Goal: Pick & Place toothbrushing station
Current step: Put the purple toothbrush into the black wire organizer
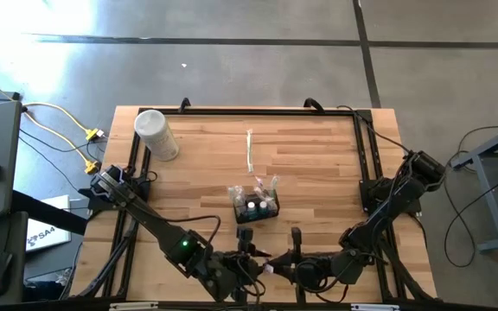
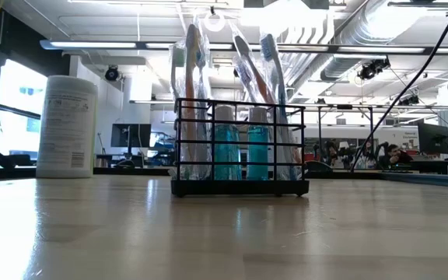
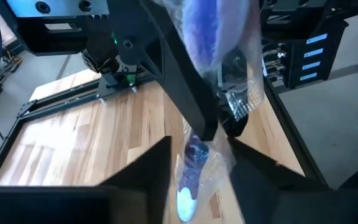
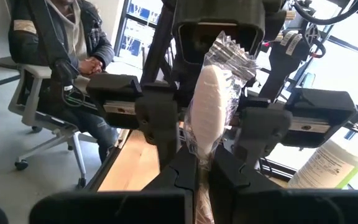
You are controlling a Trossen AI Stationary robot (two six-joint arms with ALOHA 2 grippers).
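The black wire holder box (image 1: 256, 207) stands on its base at the table's middle, with several wrapped toothbrushes and two teal tubes upright in it; it also shows in the low view (image 2: 239, 187). Both grippers meet at the table's near edge. My right gripper (image 1: 277, 266) is shut on a wrapped toothbrush (image 4: 211, 102). My left gripper (image 1: 251, 259) faces it, open, its fingers on either side of the same toothbrush (image 3: 192, 177); I cannot tell whether they touch it. My right gripper pinches the wrapped toothbrush between its two fingers (image 4: 182, 177), partway along the clear wrapper (image 4: 199, 155). It comes level from the table's right. The toothbrush sticks out past the fingers toward my left gripper, lifted clear of the table.
A tall white canister (image 1: 156, 134) stands at the far left, and shows in the low view (image 2: 67, 124). Another wrapped toothbrush (image 1: 249, 151) lies flat beyond the holder. A person (image 4: 67, 50) sits on a chair beyond the table's left side.
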